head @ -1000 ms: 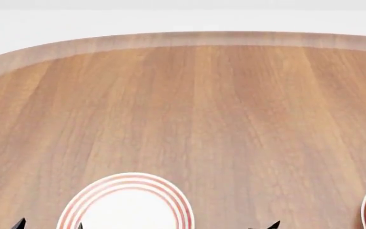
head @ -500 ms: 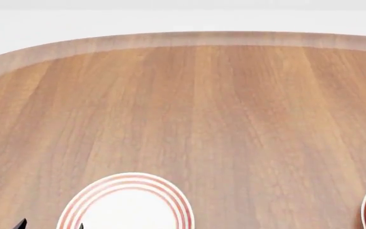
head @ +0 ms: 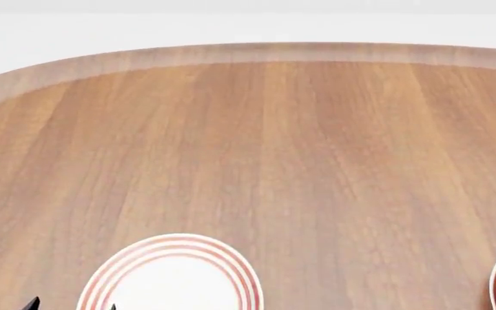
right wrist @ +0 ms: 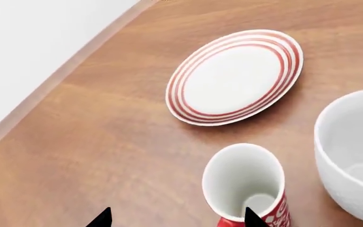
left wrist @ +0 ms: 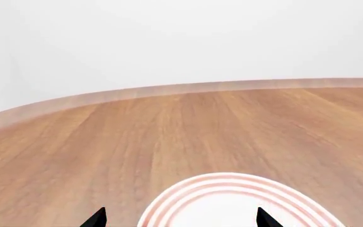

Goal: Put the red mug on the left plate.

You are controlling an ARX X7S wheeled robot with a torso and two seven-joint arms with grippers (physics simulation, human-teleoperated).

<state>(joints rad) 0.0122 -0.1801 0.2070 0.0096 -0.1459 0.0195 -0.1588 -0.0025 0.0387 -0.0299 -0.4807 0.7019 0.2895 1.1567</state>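
Right claw: While the right claw (right wrist: pixel 176 218) is held spread wide with nothing gripped, only its two tips are seen.
Red mug: The red mug (right wrist: pixel 247 187) is stood upright on the bench (right wrist: pixel 106 142), just ahead, nearer one tip.
White bowl: A white bowl (right wrist: pixel 351 151) is just beside; it could be knocked.
Left claw: The left claw (left wrist: pixel 180 218) is spread, empty, at the left plate (left wrist: pixel 245 201).
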